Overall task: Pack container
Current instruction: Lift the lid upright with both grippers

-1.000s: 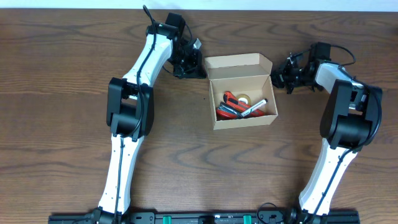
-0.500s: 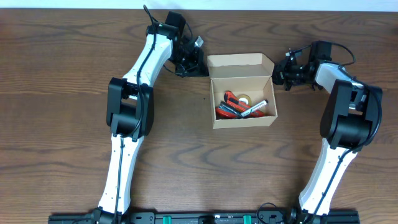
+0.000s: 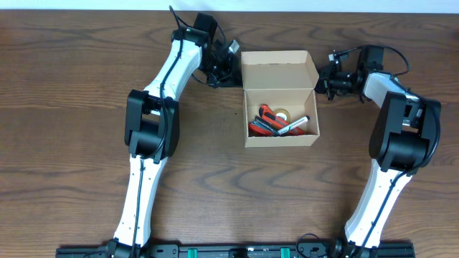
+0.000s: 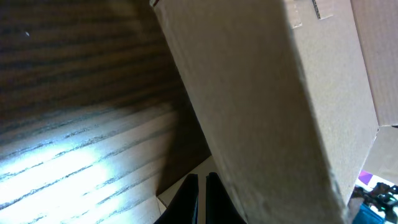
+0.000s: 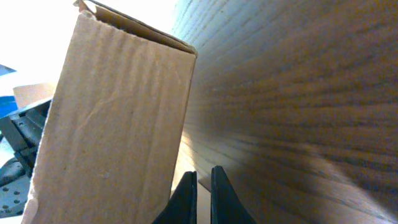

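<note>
The tan cardboard container (image 3: 280,139) sits open at the table's middle, with red box cutters, a white marker and a tape roll (image 3: 282,122) inside. Its lid flap (image 3: 278,68) stands up at the far side. My left gripper (image 3: 234,67) is at the lid's left edge and my right gripper (image 3: 323,76) at its right edge. In the left wrist view the fingers (image 4: 202,190) are closed on a thin pale side tab beside the cardboard wall (image 4: 267,93). In the right wrist view the fingers (image 5: 204,186) pinch a similar tab next to the cardboard (image 5: 112,118).
The brown wooden table (image 3: 72,143) surrounds the box. A white wall strip (image 3: 86,4) runs along the far edge. Both arm bases stand at the near edge.
Both grippers have moved toward the far edge and the lid flap has come up with them, showing more of its inner face.
</note>
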Controlling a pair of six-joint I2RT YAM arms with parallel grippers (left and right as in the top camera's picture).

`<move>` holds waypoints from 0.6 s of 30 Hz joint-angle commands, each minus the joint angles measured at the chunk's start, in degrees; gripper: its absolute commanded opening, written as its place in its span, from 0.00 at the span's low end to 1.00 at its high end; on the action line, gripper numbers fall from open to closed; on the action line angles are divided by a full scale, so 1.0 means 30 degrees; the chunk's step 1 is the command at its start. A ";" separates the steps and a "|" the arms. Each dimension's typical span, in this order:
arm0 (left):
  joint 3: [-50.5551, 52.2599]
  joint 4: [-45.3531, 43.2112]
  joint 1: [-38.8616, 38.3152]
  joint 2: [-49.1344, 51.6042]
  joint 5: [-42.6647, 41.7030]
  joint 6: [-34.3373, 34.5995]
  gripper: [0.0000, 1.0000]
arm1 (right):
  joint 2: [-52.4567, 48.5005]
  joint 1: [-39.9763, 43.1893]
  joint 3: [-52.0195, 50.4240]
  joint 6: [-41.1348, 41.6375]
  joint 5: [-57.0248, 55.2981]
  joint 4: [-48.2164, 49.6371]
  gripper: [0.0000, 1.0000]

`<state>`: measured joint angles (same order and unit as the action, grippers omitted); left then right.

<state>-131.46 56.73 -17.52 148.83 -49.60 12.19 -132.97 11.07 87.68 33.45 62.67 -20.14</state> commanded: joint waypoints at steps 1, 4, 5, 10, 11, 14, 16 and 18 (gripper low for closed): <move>0.0080 -0.0160 0.0015 0.0015 -0.0357 -0.0138 0.06 | -0.0175 0.0073 -0.0051 -0.0313 0.0801 0.0342 0.01; 0.0080 -0.0386 0.0109 0.0015 -0.0452 -0.0138 0.06 | -0.0175 0.0087 -0.0051 -0.0306 0.1100 0.0889 0.01; 0.0080 -0.0437 0.0138 0.0015 -0.0503 -0.0131 0.06 | -0.0175 0.0109 -0.0051 -0.0299 0.1282 0.1107 0.01; 0.0080 -0.0503 0.0357 0.0015 -0.1086 -0.0437 0.06 | -0.0175 0.0291 -0.0044 0.0525 0.1909 0.2157 0.01; 0.0080 -0.0546 0.0415 0.0015 -0.1370 -0.0510 0.06 | -0.0175 0.0313 -0.0022 0.0648 0.2076 0.2346 0.01; 0.0073 -0.0743 0.0605 0.0015 -0.1858 -0.0495 0.06 | -0.0160 0.0335 0.0087 0.0852 0.2506 0.2667 0.01; 0.0073 -0.0729 0.0736 0.0015 -0.1858 -0.0495 0.06 | -0.0153 0.0335 0.0240 0.0947 0.2674 0.2659 0.01; 0.0073 -0.0729 0.0838 0.0000 -0.2142 -0.0503 0.06 | -0.0138 0.0335 0.0386 0.0976 0.2943 0.2659 0.01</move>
<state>-131.46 54.54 -15.81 148.83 -53.82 11.77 -132.97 11.90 87.68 35.44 68.05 -12.32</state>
